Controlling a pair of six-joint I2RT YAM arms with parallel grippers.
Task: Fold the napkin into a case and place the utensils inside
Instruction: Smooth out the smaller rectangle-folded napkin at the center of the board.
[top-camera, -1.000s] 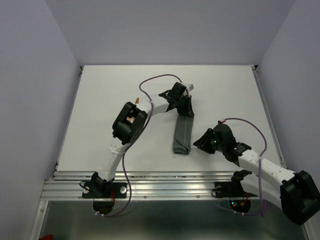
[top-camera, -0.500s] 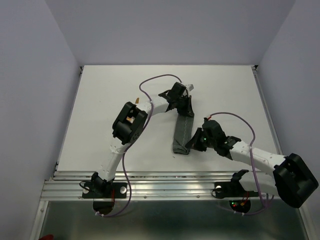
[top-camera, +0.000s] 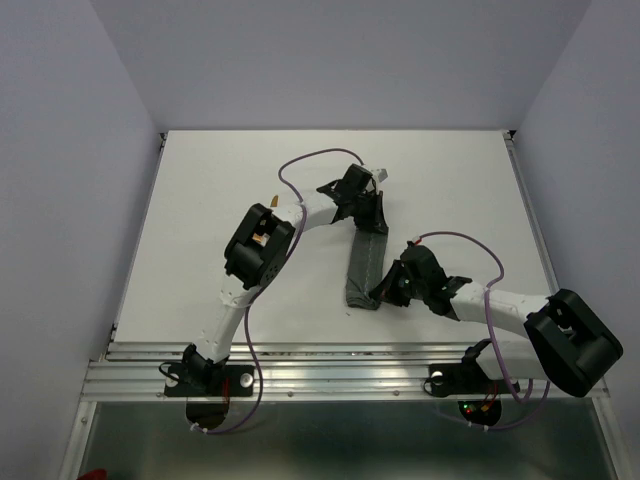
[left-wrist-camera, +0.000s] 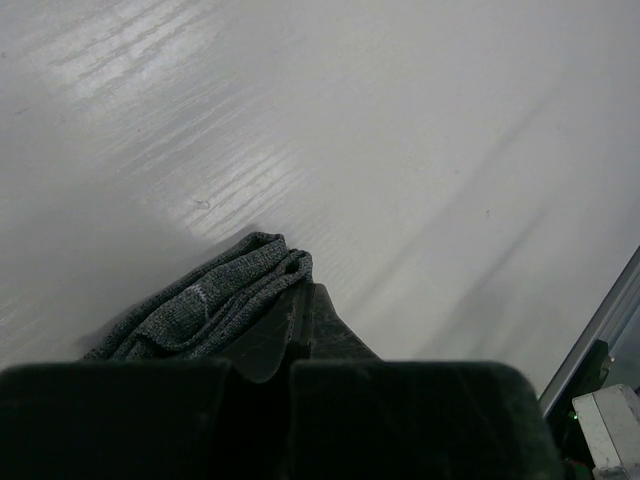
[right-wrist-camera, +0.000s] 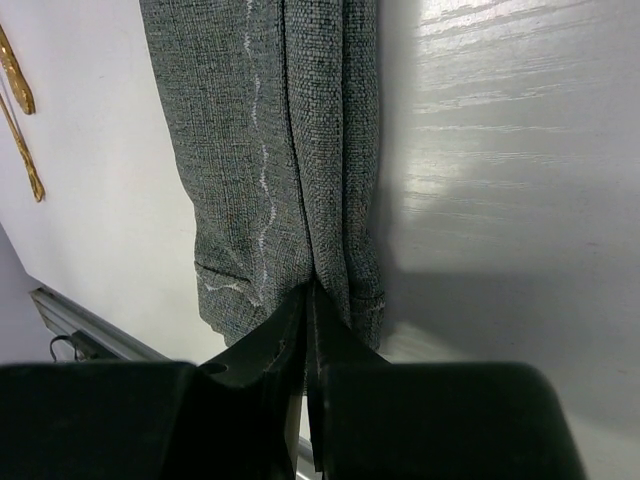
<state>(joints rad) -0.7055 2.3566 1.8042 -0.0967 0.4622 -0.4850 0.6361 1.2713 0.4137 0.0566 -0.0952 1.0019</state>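
Note:
The napkin is folded into a long, narrow dark grey case (top-camera: 364, 265) that runs from far to near in the middle of the table. My left gripper (top-camera: 366, 213) is at its far end, shut on the bunched cloth end (left-wrist-camera: 215, 300). My right gripper (top-camera: 385, 291) is shut, its tips (right-wrist-camera: 311, 292) touching the lengthwise crease at the near end of the case (right-wrist-camera: 265, 150). Two thin orange-brown utensils (right-wrist-camera: 20, 110) lie on the table to the left of the case. In the top view the left arm hides them almost wholly.
The white table (top-camera: 200, 230) has purple walls on three sides. A metal rail (top-camera: 330, 370) runs along the near edge and also shows in the right wrist view (right-wrist-camera: 90, 335). The left arm's elbow (top-camera: 258, 245) stands left of the case.
My right gripper has moved left and slightly toward the near end of the case, from clear of it to touching it. The left arm and the case have not moved.

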